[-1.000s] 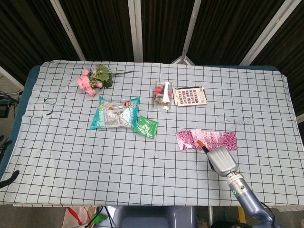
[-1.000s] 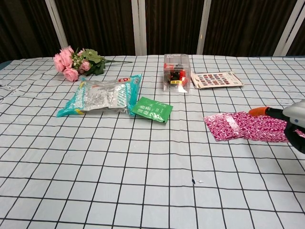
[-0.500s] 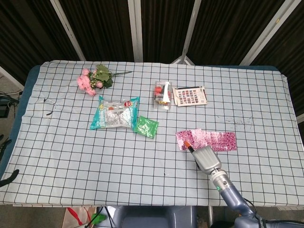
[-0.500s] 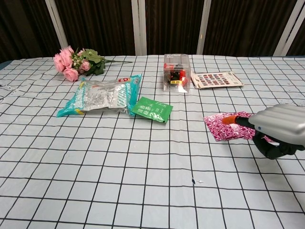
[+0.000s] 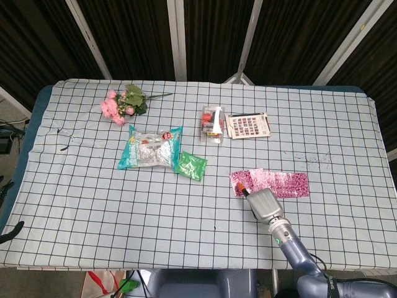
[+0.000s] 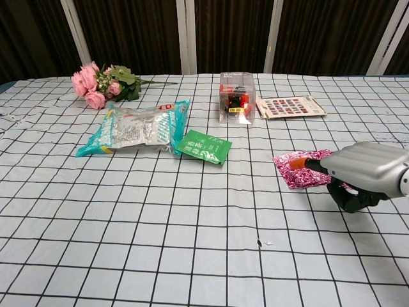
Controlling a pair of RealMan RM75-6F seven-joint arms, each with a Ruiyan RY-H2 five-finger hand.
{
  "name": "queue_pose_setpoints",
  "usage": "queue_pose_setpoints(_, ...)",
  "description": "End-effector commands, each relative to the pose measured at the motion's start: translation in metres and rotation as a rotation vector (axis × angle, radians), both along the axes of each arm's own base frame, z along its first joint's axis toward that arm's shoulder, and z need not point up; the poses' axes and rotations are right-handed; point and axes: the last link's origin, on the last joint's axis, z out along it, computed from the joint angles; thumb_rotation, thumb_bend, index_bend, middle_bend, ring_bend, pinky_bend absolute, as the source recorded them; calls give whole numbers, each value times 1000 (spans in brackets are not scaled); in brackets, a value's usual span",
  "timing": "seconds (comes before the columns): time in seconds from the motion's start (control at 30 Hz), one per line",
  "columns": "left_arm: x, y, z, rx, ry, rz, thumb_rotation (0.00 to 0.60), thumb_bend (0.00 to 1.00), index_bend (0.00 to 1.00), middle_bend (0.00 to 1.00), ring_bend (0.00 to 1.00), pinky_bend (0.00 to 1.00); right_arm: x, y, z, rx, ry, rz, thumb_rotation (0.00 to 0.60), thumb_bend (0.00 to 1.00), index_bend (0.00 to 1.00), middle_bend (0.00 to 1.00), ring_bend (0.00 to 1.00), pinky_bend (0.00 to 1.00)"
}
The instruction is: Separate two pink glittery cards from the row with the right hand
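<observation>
Since 1.0 s ago the right hand (image 5: 263,204) has moved leftward along the row of pink glittery cards (image 5: 270,183); its orange-tipped finger (image 5: 243,192) was near the row's middle and is now at the row's left end. The cards show no clear shift.

Head view: the row lies on the right half of the grid-patterned cloth surface (image 5: 93,186), its cards overlapping. The right hand's silver back faces up and one orange-tipped finger points onto the leftmost card. Cannot tell how the other fingers lie. Left hand's dark fingers just show at the left edge. Further back, a clear plastic box (image 5: 212,122) holds red and black items; just right of it lies a flat sheet of small coloured squares (image 5: 248,125). Centre-left, a teal and silver crinkled bag (image 5: 151,148) has a small green sachet (image 5: 190,165) touching its right corner. A bunch of pink artificial flowers (image 5: 121,103) lies at rear left.

Chest view: the right hand (image 6: 361,173) covers most of the row; only the left end of the cards (image 6: 296,171) shows, with the orange fingertip (image 6: 298,162) on it. Dark fingers are curled under the silver shell. The clear box (image 6: 236,97) stands upright, with its red and black contents visible through the wall.
</observation>
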Motion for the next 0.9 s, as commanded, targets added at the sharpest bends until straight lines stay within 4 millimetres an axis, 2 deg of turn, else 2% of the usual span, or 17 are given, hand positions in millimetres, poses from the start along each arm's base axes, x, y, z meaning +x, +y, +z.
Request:
queue_pose_setpoints(0.03, 0, 0, -1, -3, 1, -1, 600, 347, 145, 0, 0, 92, -1, 0, 0, 5, 11, -5, 600, 823, 42, 817, 844, 644)
queue_pose_setpoints(0.5, 1, 0, -2, -8, 4, 1, 600, 347, 145, 0, 0, 92, -5, -3, -3, 22, 43, -33, 600, 822, 42, 817, 846, 644)
queue_pose_setpoints(0.9, 1, -1, 0, 0, -1, -1, 600, 347, 145, 0, 0, 92, 6, 4, -15, 64, 58, -6, 600, 823, 42, 817, 847, 644)
